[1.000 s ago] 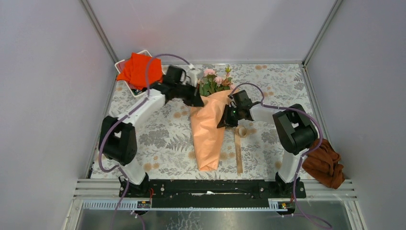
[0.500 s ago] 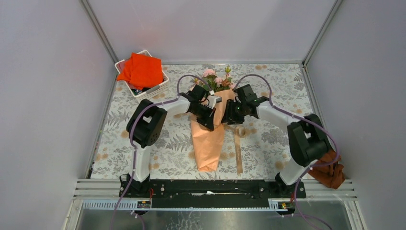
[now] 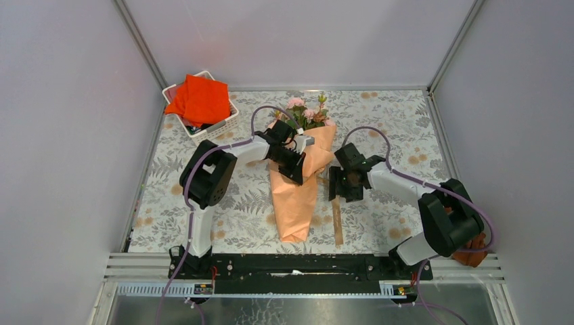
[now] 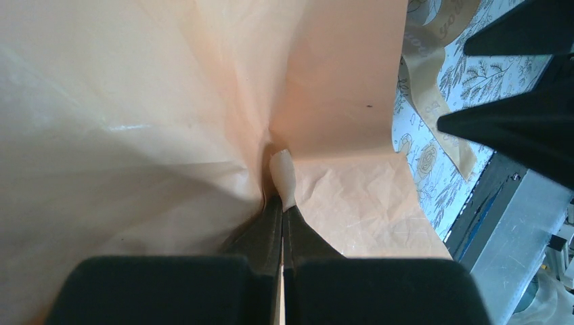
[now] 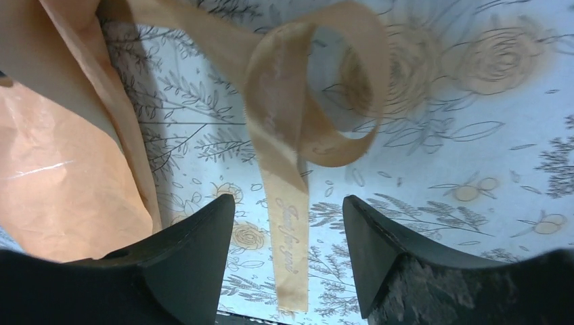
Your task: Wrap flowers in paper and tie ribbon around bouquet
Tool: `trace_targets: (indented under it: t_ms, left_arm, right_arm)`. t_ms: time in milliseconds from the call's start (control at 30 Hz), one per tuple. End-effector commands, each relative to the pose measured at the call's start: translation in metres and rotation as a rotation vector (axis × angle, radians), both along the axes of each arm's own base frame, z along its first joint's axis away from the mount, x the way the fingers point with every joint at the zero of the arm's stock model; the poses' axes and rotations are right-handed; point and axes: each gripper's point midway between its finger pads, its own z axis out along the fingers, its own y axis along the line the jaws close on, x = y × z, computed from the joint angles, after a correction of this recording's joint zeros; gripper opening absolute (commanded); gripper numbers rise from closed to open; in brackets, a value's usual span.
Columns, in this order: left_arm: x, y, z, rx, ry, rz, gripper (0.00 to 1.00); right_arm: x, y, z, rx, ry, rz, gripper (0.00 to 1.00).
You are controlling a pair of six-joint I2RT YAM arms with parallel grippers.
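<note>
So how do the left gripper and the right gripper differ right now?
The left gripper is shut, pinching a fold of the paper; the right gripper is open and holds nothing. The left gripper is at the wrapped cone, while the right gripper is beside it, over the ribbon. Both are black and point down.

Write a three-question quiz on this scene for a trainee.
1. True or false: the left end effector is shut on the paper.
2. The right end effector, above the ribbon, is: A) open, B) shut on the ribbon, C) shut on the paper.
3. What lies in the basket?

Key: 1 true. 2 A. 3 the orange-red cloth.
</note>
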Motion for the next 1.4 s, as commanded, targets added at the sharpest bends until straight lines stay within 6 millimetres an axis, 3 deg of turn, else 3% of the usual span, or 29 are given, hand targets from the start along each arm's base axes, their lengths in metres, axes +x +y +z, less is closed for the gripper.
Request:
trace_targets:
  t_ms: [0, 100, 167, 200, 267, 333, 367, 467, 667, 733, 867, 933, 1000, 1367]
  left_arm:
    - [0.013, 0.0, -0.001, 0.01, -0.066, 0.005, 0.0]
    - [0.012, 0.001, -0.002, 0.014, -0.066, 0.006, 0.0]
    - [0.012, 0.001, 0.0, 0.014, -0.069, 0.003, 0.0]
    - [0.012, 0.001, 0.002, 0.014, -0.074, 0.002, 0.0]
    - [0.013, 0.003, 0.003, 0.02, -0.085, 0.003, 0.0]
    - [0.014, 0.004, 0.003, 0.025, -0.094, 0.002, 0.0]
    - [0.014, 0.004, 0.002, 0.025, -0.094, 0.002, 0.0]
    - [0.016, 0.003, 0.001, 0.028, -0.092, 0.005, 0.0]
    - [0.017, 0.001, 0.002, 0.018, -0.092, 0.004, 0.0]
    - [0.017, 0.001, 0.004, 0.012, -0.089, 0.006, 0.0]
    - [0.019, 0.001, 0.009, -0.001, -0.094, 0.009, 0.0]
    - [0.022, 0.003, 0.012, -0.009, -0.093, 0.017, 0.0]
    - [0.023, 0.006, 0.014, -0.018, -0.086, 0.027, 0.0]
    - [0.034, 0.021, 0.028, -0.059, -0.104, 0.052, 0.0]
  right_arm:
    - [0.003, 0.013, -0.007, -0.031, -0.035, 0.012, 0.68]
    - [0.004, 0.013, -0.023, -0.074, -0.033, 0.02, 0.67]
    - [0.004, 0.009, -0.034, -0.11, -0.015, 0.024, 0.59]
    - [0.003, 0.008, -0.037, -0.118, -0.008, 0.029, 0.51]
    - [0.004, 0.009, -0.036, -0.109, -0.015, 0.036, 0.22]
    - [0.006, 0.014, -0.026, -0.082, -0.04, 0.046, 0.04]
    - [0.008, 0.015, -0.018, -0.068, -0.054, 0.054, 0.0]
    - [0.013, 0.032, 0.024, 0.03, -0.121, 0.11, 0.0]
    - [0.017, 0.099, 0.172, 0.482, -0.423, 0.347, 0.0]
    - [0.014, 0.117, 0.213, 0.629, -0.509, 0.41, 0.0]
    - [0.01, 0.148, 0.259, 0.88, -0.602, 0.493, 0.0]
    - [0.011, 0.16, 0.256, 0.955, -0.594, 0.491, 0.0]
    - [0.013, 0.171, 0.24, 0.99, -0.561, 0.49, 0.0]
    - [0.026, 0.177, 0.081, 0.789, -0.335, 0.287, 0.0]
